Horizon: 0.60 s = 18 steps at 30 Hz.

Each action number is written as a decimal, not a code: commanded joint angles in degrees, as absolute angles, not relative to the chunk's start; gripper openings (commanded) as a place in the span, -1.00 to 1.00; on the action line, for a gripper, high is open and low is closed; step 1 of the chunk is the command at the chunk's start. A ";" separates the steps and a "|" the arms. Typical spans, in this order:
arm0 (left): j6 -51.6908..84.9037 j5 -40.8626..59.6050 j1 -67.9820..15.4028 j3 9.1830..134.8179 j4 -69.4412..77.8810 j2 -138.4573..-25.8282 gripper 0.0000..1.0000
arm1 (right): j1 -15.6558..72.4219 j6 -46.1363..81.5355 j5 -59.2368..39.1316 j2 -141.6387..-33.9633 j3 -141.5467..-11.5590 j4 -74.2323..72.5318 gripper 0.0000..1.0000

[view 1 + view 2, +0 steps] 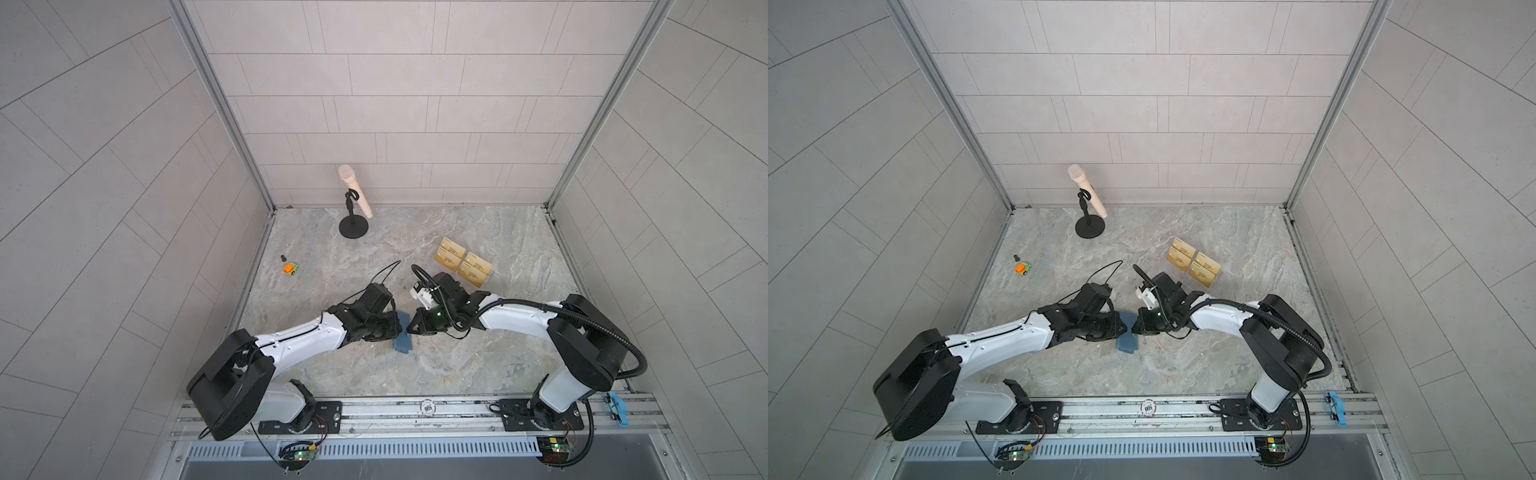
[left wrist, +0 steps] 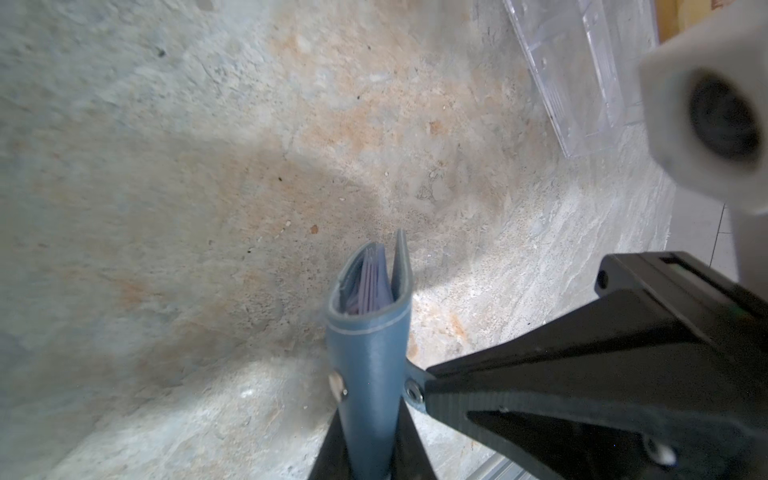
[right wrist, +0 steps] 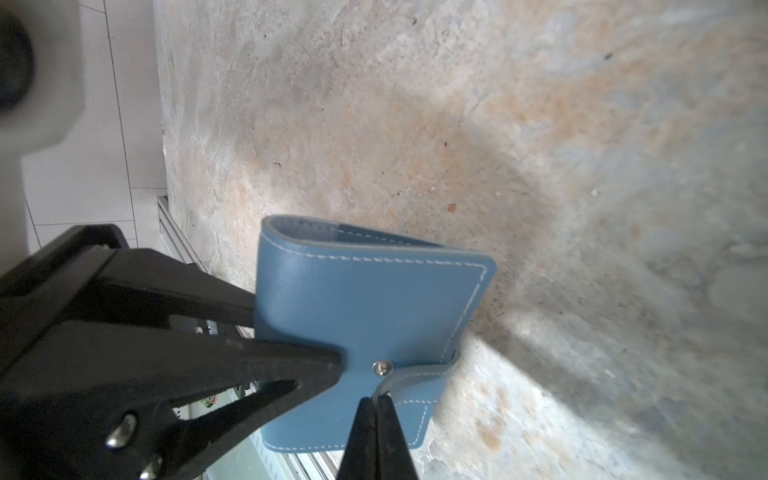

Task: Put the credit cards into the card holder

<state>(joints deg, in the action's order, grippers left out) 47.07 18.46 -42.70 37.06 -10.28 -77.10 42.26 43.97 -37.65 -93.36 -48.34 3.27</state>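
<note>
The card holder (image 1: 404, 343) (image 1: 1127, 343) sits just below the centre of both top views, held on edge between the two arms over the marbled desk (image 1: 415, 374). Whether its lower corner touches the desk I cannot tell. In the left wrist view it (image 2: 370, 353) is seen end-on at lower centre, its covers slightly parted and the clear sleeves (image 2: 371, 282) fanned inside. In the right wrist view its stitched blue cover (image 3: 365, 303) fills the lower middle. There the snap stud (image 3: 382, 366) lies bare and the strap tab (image 3: 415, 372) curls up off it.

The left jaws are clenched across the card holder at its folded spine edge, one finger on each cover. The right jaws are pressed tight together on the tip of the strap tab.

The left arm (image 1: 299, 336) reaches in from the lower left, the right arm (image 1: 511, 316) from the lower right, and their tips almost meet.

Right of centre stands a clear acrylic stand (image 1: 484, 282) (image 2: 582, 83) with pale gold cards (image 1: 463, 264). Above centre, a pale microphone (image 1: 355, 191) leans on a black round-based holder (image 1: 353, 228). At middle left lies a small orange-and-green toy car (image 1: 291, 268).
</note>
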 commanded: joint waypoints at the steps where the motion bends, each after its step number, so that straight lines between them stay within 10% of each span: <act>1: 46.84 17.84 -43.15 38.14 -11.27 -76.18 -0.81 | 42.20 44.20 -39.86 -93.33 -48.76 -0.04 -1.00; 18: 47.63 20.09 -43.15 38.11 -8.92 -77.30 -0.86 | 42.27 42.42 -39.80 -96.22 -49.97 1.31 -1.00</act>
